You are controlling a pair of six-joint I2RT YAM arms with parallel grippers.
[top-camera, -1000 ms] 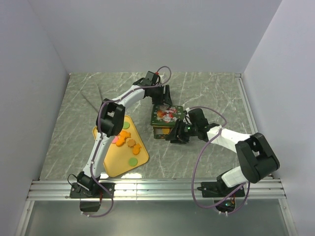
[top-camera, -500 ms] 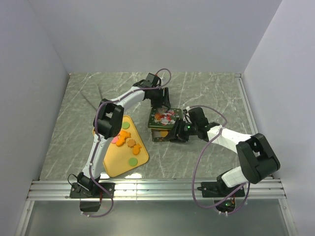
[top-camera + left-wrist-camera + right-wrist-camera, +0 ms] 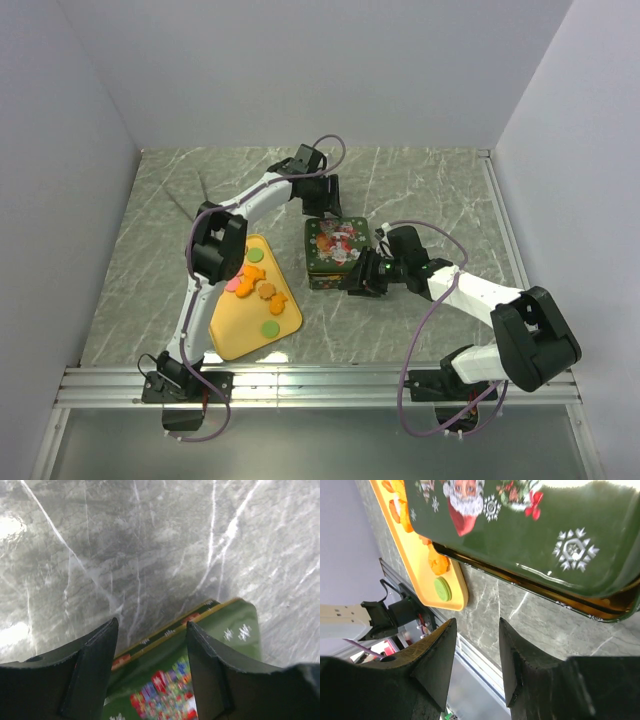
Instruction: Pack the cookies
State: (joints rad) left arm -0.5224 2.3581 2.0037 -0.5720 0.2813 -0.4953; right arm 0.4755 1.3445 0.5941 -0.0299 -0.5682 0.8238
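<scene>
The cookies (image 3: 262, 290), orange, green and pink, lie on a yellow tray (image 3: 232, 335) at the front left. In the right wrist view a green cookie (image 3: 442, 588) and an orange one (image 3: 438, 561) show on the tray (image 3: 415, 555). A green Christmas tin (image 3: 336, 248) with its lid on stands just right of the tray. My left gripper (image 3: 322, 208) hovers over the tin's far edge, open; the lid (image 3: 220, 630) shows between and below its fingers (image 3: 95, 670). My right gripper (image 3: 358, 283) sits open and empty at the tin's front right corner (image 3: 545, 540).
The grey marbled table (image 3: 420, 190) is walled by white panels on the left, the back and the right. A metal rail (image 3: 320, 385) runs along the near edge, where both arm bases are bolted. The left arm reaches over the tray's back end.
The tin has turned to sit squarer and slightly right. My left gripper drew back a little and its jaws narrowed. The right arm shifted right and toward the near edge.
</scene>
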